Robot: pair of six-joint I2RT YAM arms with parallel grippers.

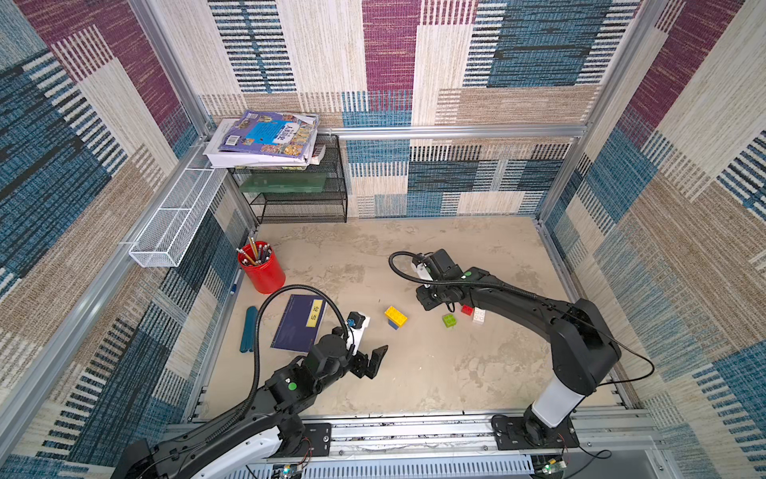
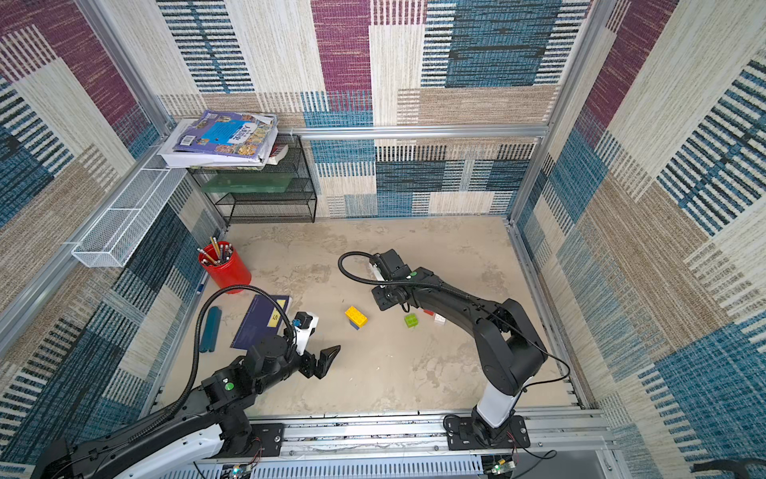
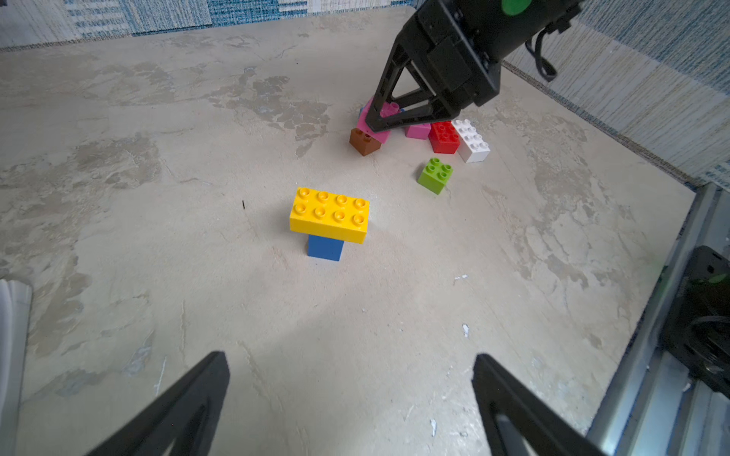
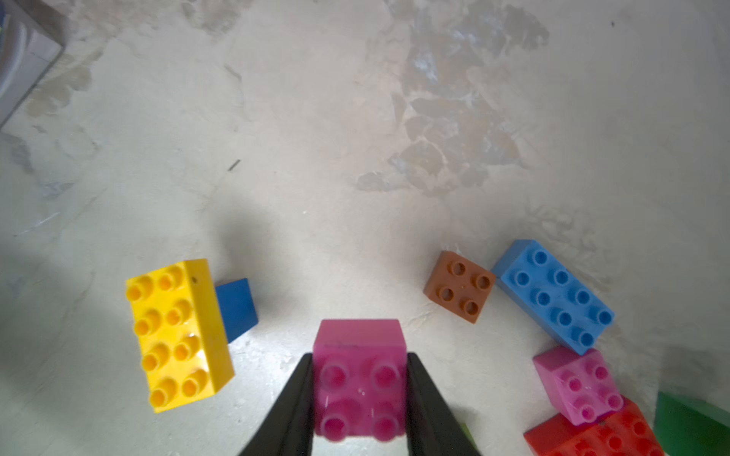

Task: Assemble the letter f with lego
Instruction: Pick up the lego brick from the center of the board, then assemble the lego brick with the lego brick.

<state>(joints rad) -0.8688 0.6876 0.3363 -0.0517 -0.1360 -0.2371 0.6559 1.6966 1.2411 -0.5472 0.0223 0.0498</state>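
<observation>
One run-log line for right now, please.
right gripper shut on pink brick | left gripper open, empty | yellow brick atop dark blue brick | f unfinished

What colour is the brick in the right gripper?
Pink square studded brick, clearest in right wrist view.

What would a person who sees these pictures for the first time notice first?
The right gripper is closed on a pink brick, near a brown brick. In the middle, a yellow brick sits on a blue brick, and the left gripper hangs open near it.
</observation>
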